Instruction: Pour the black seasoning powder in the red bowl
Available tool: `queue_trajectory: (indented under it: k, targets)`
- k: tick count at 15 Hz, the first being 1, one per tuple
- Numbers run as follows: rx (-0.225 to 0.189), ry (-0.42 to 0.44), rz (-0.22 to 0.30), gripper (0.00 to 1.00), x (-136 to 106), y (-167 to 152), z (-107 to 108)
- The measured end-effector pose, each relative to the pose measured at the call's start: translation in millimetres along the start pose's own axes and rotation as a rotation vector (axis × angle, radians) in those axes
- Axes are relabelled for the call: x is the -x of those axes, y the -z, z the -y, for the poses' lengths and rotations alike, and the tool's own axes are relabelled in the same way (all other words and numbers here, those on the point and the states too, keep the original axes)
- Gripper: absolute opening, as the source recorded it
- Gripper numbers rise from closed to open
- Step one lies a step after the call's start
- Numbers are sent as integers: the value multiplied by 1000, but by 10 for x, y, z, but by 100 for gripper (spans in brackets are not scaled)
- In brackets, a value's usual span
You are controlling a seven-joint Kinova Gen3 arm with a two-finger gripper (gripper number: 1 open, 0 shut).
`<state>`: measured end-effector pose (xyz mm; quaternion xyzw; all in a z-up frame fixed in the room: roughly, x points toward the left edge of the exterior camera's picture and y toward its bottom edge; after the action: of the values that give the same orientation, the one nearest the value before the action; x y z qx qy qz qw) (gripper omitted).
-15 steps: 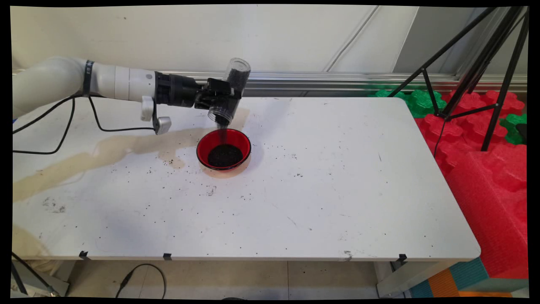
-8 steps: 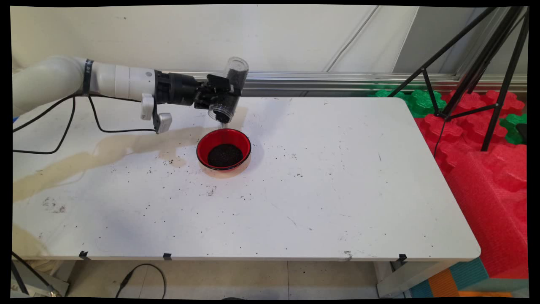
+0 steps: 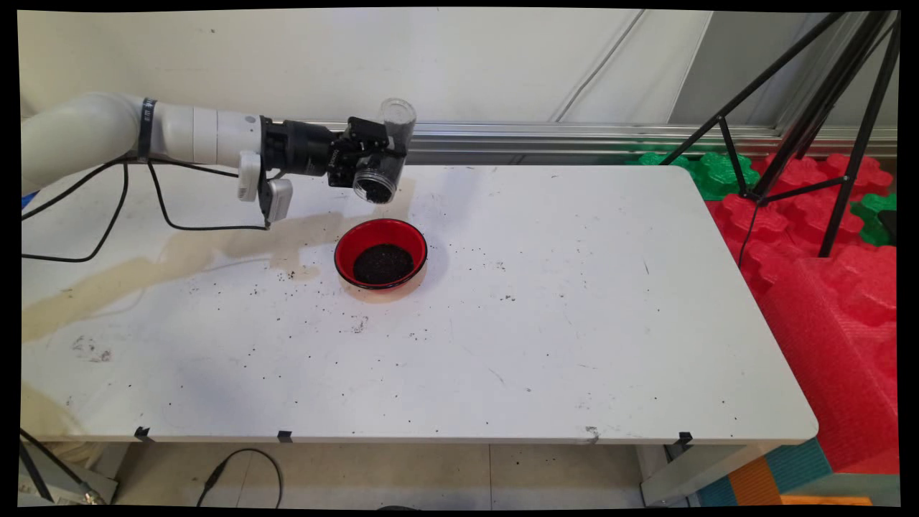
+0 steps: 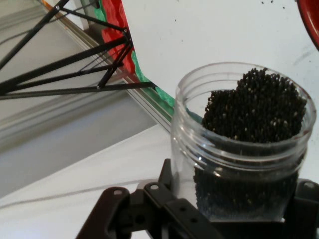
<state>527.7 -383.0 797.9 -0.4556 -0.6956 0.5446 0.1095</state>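
1. Gripper point(image 3: 378, 166) fingers are clamped on a clear jar point(image 3: 384, 154) of black granules point(image 4: 254, 117), tilted mouth-down above the table point(image 3: 574, 301).
2. Just below sits a red bowl point(image 3: 380, 253) holding a dark heap.
3. No stream shows; pouring appears paused.
4. Loose grains dot the table.

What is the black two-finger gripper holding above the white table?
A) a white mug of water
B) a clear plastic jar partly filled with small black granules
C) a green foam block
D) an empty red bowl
B: the black two-finger gripper clamps a clear plastic jar with small black granules inside, tilted above the red bowl on the white table.
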Motion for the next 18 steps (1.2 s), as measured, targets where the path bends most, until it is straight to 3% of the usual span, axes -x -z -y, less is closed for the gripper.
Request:
queue_trajectory:
  k: [9,18]
  targets:
    - [8,287,-8,0,66,51,7]
    - [2,695,-35,0,108,120,101]
